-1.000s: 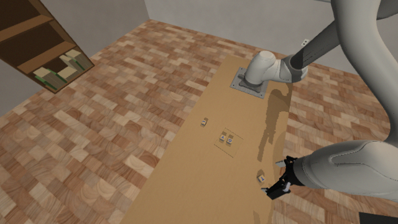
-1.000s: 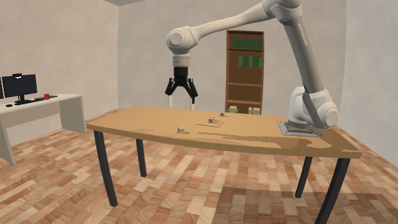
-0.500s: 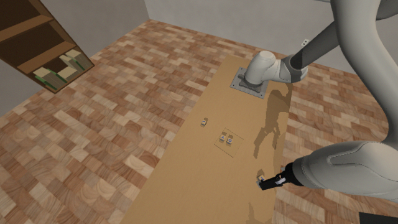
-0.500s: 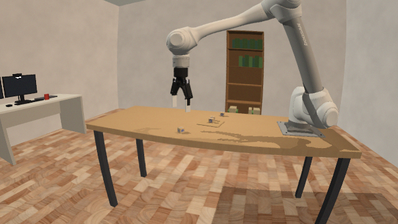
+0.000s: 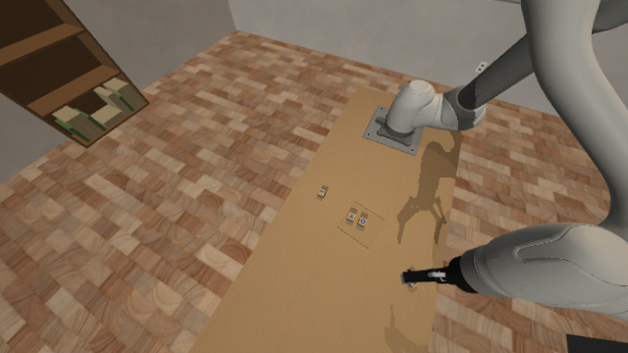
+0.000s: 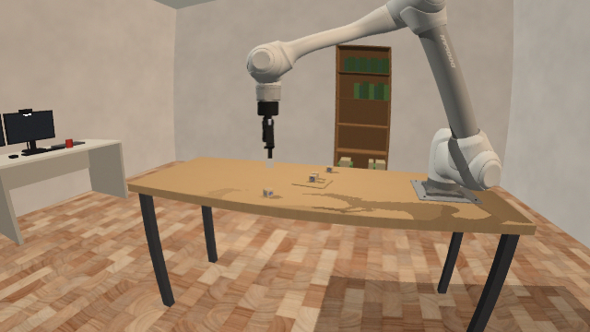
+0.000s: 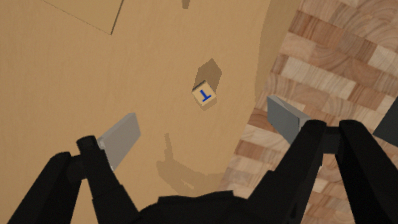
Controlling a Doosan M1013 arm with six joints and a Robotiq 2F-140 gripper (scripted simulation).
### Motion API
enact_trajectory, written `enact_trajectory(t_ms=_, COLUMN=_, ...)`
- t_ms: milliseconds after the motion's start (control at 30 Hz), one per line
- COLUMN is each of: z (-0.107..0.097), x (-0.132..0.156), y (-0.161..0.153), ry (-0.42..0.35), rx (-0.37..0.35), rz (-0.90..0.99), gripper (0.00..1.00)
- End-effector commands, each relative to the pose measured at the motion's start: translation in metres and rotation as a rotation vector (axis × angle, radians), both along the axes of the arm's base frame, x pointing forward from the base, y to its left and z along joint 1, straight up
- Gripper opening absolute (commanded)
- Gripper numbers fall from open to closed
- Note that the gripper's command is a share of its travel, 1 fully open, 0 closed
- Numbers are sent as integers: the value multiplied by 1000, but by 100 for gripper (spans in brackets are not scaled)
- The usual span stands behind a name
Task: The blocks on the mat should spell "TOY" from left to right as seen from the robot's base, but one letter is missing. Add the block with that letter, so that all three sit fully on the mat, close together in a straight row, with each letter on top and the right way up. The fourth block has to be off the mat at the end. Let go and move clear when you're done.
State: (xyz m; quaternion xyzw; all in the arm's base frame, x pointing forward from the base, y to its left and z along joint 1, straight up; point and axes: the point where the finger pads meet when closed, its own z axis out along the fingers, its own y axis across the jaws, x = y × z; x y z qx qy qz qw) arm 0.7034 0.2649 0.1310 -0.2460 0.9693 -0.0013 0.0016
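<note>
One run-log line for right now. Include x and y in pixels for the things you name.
gripper (image 5: 405, 277) (image 6: 270, 162) (image 7: 201, 116): open, above table | T block (image 5: 413, 283) (image 6: 268, 193) (image 7: 204, 94): on table, off mat (image 5: 371, 232) (image 6: 323, 183) (image 7: 100, 17) | mat: two blocks | fourth block (image 5: 321, 193) (image 6: 329, 170): off mat

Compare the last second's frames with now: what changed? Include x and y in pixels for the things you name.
The black two-finger gripper (image 5: 406, 277) (image 6: 269, 162) (image 7: 201, 116) turned about its vertical axis, its spread fingers now edge-on in the exterior view. Nothing was grasped or released. The small wooden T block (image 5: 414, 283) (image 6: 267, 193) (image 7: 204, 94), the thin tan mat (image 5: 369, 238) (image 6: 323, 185) (image 7: 102, 17) and its two blocks stayed put.
</note>
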Motion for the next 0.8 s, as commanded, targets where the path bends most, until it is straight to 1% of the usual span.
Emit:
enact_trajectory(t_ms=0, z=-4, x=-2, y=3, ry=2, rx=0, rz=-138, gripper=100)
enact_trajectory(t_ms=267, z=-7, x=-2, y=3, ry=1, rx=1, rz=-375, gripper=100)
enact_trajectory(t_ms=333, z=-7, x=-2, y=3, ry=1, rx=1, rz=-375, gripper=100)
enact_trajectory(t_ms=367, z=-7, x=-2, y=3, ry=1, rx=1, rz=-446, gripper=100)
enact_trajectory(t_ms=767, z=-11, x=-2, y=3, ry=0, rx=2, rz=-798, gripper=100)
